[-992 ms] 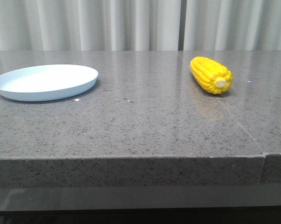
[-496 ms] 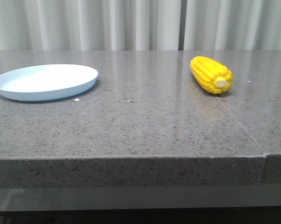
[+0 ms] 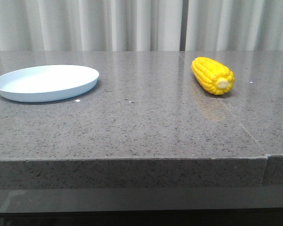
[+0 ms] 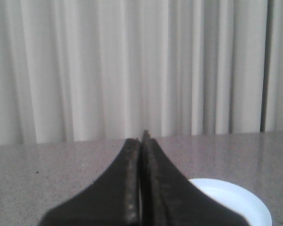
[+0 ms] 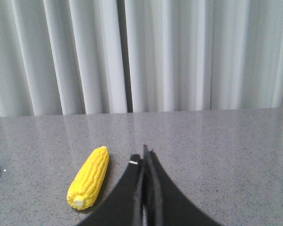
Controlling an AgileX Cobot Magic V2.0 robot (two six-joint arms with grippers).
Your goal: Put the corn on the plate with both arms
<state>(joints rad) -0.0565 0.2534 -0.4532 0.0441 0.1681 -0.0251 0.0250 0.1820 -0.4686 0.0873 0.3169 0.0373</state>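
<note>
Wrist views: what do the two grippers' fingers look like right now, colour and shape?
The left gripper has two dark, near-black fingers that broaden toward the camera and narrow to thin tips, inner edges looking rough. The right gripper has the same dark tapering fingers, with a small pale mark near one tip. No cables or lettering show.

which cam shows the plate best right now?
Front view: the whole plate shows, empty, on the table's left side, far from the corn. Left wrist view shows only part of it behind the shut left gripper. Right wrist view catches just a sliver at the frame edge.
</note>
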